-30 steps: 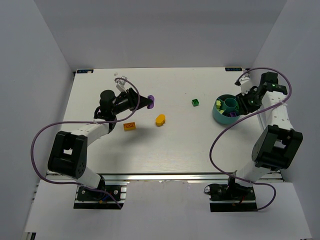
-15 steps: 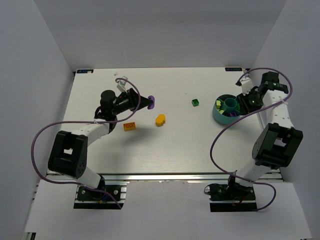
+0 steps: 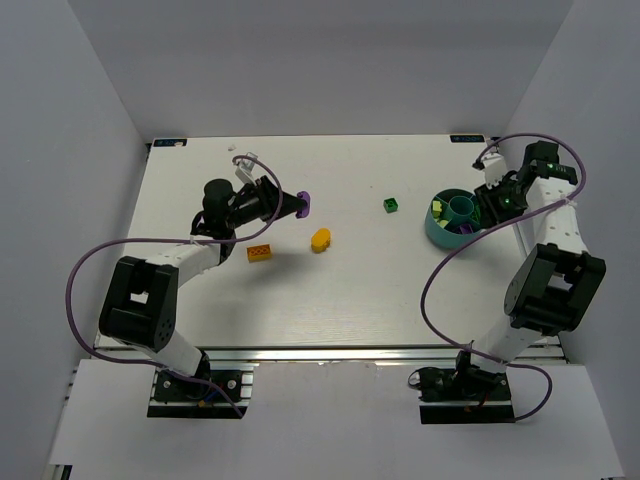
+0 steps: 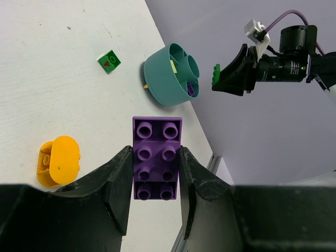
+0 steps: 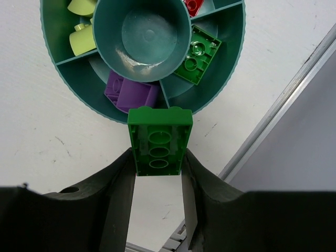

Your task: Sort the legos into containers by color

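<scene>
My left gripper (image 4: 155,181) (image 3: 298,205) is shut on a purple brick (image 4: 156,157), held above the table at the left. My right gripper (image 5: 157,160) (image 3: 492,203) is shut on a green brick (image 5: 159,139), underside showing, just above the near rim of the teal bowl (image 5: 231,68) (image 3: 436,232). The bowl's sections hold lime bricks (image 5: 83,37), a purple brick (image 5: 131,94), a green brick (image 5: 199,55) and a red brick (image 5: 193,5). On the table lie an oval orange-yellow brick (image 3: 320,239) (image 4: 59,160), an orange brick (image 3: 260,252) and a small green brick (image 3: 391,205) (image 4: 109,61).
White walls close in the table on the left, back and right. The table's right edge and its metal rail (image 5: 283,110) run close beside the bowl. A small white piece (image 3: 240,153) lies near the back left.
My right gripper has shifted slightly with the green brick beside the bowl. My left gripper holds the purple brick in about the same place.
</scene>
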